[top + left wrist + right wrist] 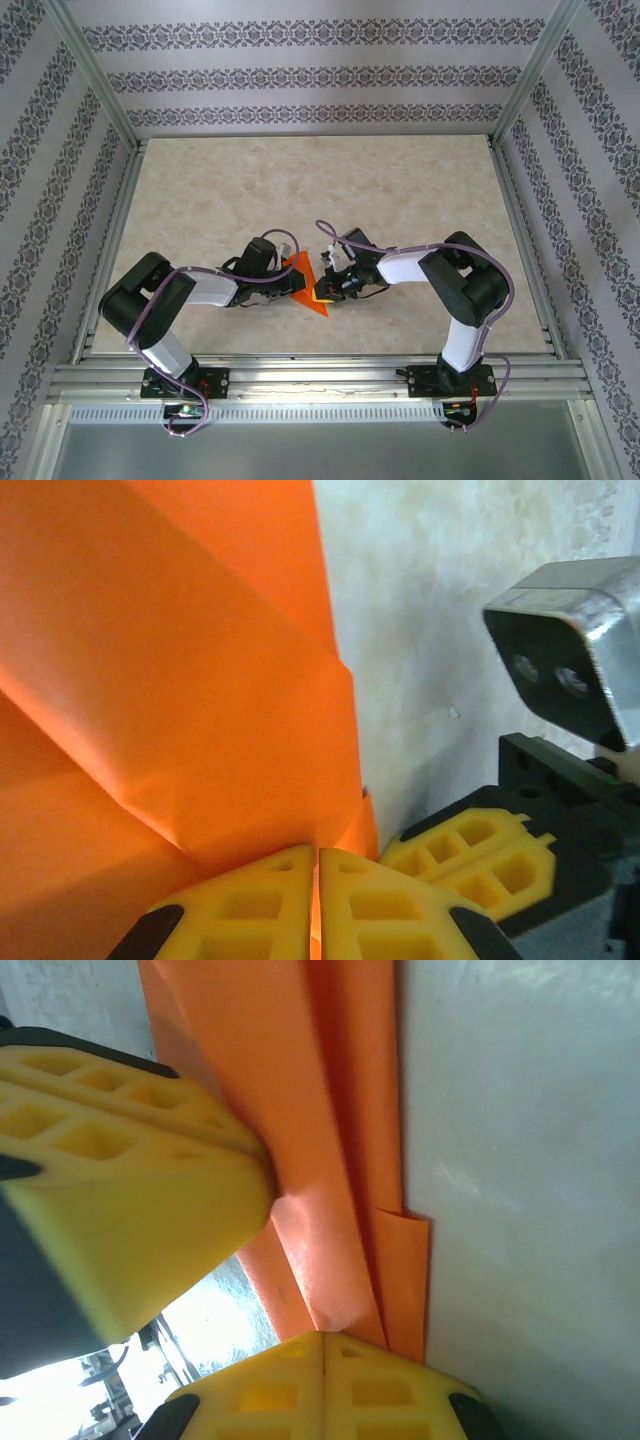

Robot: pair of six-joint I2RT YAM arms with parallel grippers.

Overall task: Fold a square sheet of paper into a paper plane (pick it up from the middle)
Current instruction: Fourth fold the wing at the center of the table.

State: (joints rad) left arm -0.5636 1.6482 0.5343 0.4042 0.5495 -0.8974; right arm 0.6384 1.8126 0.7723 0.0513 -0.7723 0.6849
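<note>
Tabletop: both fingers at paper plane.

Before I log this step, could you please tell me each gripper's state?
Left gripper: slightly open at the orange paper.
Right gripper: shut, tips against it.

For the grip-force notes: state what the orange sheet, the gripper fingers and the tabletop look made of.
Orange sheet: thin matte paper, it seems; holds sharp creases. Gripper fingers: yellow matte plastic or rubber, moulded with square pockets; which one is unclear. Tabletop: smooth beige marble-pattern surface, likely a printed laminate, faint sheen.
</note>
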